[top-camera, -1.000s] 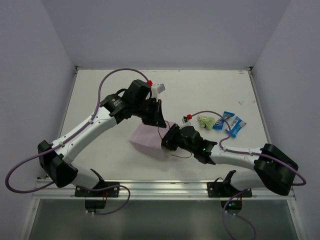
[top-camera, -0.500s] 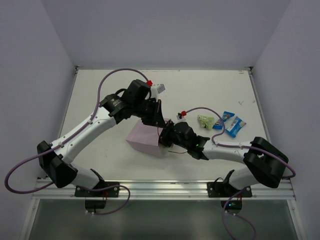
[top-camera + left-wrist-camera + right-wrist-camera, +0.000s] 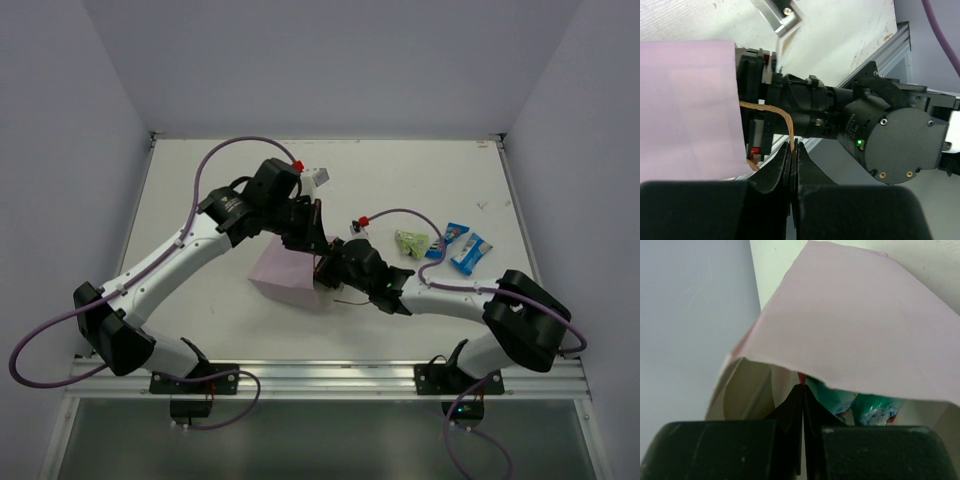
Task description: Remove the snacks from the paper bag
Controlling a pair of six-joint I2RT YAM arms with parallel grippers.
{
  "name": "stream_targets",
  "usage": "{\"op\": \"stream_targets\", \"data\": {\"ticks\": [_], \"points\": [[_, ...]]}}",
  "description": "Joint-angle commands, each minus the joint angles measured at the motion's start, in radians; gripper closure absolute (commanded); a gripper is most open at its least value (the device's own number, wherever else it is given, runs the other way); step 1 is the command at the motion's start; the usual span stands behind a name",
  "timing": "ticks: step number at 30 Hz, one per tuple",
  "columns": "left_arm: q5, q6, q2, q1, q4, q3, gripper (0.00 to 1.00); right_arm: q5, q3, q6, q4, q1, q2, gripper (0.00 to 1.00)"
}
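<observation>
The paper bag (image 3: 285, 278) lies on its side on the table (image 3: 420, 180), a little left of the middle and toward the near half. Its long axis runs roughly left to right and its open mouth points right. In the left wrist view its pale lilac wall (image 3: 685, 100) fills the left side, and a brown cord handle (image 3: 785, 117) loops out from the mouth edge.

The left gripper (image 3: 792, 150) is clamped onto that cord, its fingers pressed together around the strand just beside the mouth. From above it sits at the far-right corner of the bag (image 3: 322, 248).

The right gripper (image 3: 326, 272) reaches into the mouth from the right. Its fingers are pressed together (image 3: 802, 390) under the upper paper wall (image 3: 855, 330), with the tips at the edge of teal packets (image 3: 870, 407) lying inside. I cannot tell whether they pinch one.

Well to the right of the bag, a light green packet (image 3: 411, 241) and two blue packets (image 3: 447, 240) lie flat on the table, close together.
</observation>
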Motion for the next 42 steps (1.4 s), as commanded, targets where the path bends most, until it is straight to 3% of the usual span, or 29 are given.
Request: {"op": "stream_targets", "data": {"ticks": [1,10,18,27,37,42], "points": [[0.011,0.014,-0.035,0.022,-0.004,0.028,1.00,0.084,0.002,-0.016,-0.085,0.005,-0.090,1.00],[0.032,0.006,-0.078,0.079,0.034,-0.037,1.00,0.170,-0.136,-0.001,-0.250,0.002,-0.338,1.00],[0.020,0.011,-0.074,0.094,0.023,-0.020,1.00,0.170,-0.180,0.001,-0.291,0.001,-0.409,1.00],[0.015,-0.020,-0.090,0.096,0.074,-0.061,1.00,0.211,-0.029,-0.145,-0.542,-0.041,-0.607,1.00],[0.011,-0.010,-0.107,0.103,0.134,-0.086,1.00,0.159,0.208,-0.335,-0.852,-0.277,-0.731,1.00],[0.023,-0.016,-0.106,0.109,0.148,-0.081,1.00,0.066,0.257,-0.430,-0.938,-0.507,-0.728,1.00]]}}
